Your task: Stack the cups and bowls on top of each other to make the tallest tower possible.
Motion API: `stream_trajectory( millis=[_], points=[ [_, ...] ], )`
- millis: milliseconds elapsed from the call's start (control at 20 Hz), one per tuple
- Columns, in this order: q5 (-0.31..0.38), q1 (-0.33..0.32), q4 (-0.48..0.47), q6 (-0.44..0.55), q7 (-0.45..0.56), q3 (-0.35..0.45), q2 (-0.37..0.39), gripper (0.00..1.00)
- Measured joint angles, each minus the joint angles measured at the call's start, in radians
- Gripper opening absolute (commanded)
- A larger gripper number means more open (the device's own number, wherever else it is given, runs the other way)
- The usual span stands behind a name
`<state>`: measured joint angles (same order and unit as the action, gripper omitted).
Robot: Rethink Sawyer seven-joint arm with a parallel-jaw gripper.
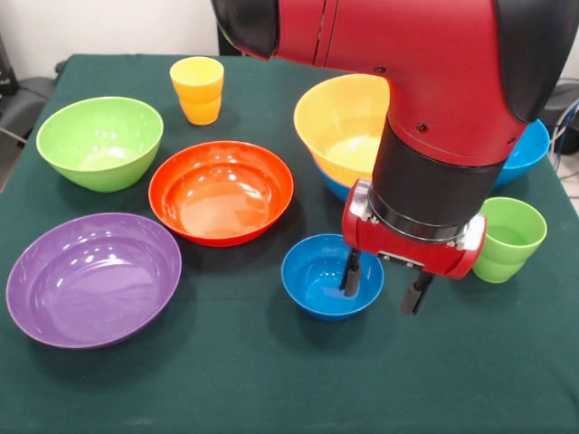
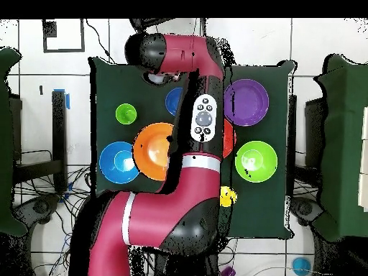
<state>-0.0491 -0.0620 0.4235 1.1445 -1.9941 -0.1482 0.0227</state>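
Observation:
My gripper (image 1: 382, 282) is open and well above the table, on the near side of the small blue bowl (image 1: 321, 271). One finger (image 1: 351, 271) hangs in front of the bowl and the other hangs just outside its right rim. Behind it, the large yellow-orange bowl (image 1: 342, 127) rests tilted in a blue bowl (image 1: 526, 152); this pair is the only tower. The light green cup (image 1: 508, 237) stands upright to the right of my gripper. The yellow cup (image 1: 197, 89) stands at the back, left of centre. In the overhead view the arm hides my gripper, and the small blue bowl (image 2: 172, 100) peeks out beside it.
The orange-red bowl (image 1: 221, 191) sits at the centre, the lime green bowl (image 1: 99, 142) at the left and the wide purple bowl (image 1: 93, 278) at the near left. All three lie separately on the dark green cloth (image 1: 271, 380).

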Motion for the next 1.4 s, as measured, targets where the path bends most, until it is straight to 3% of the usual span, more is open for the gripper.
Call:
stream_trajectory(
  millis=[600, 1400],
  points=[
    [0.002, 0.002, 0.000, -0.012, 0.000, -0.013, 0.000, 1.00],
    [0.002, 0.002, 0.011, -0.123, 0.000, -0.013, -0.002, 1.00]
  ],
)
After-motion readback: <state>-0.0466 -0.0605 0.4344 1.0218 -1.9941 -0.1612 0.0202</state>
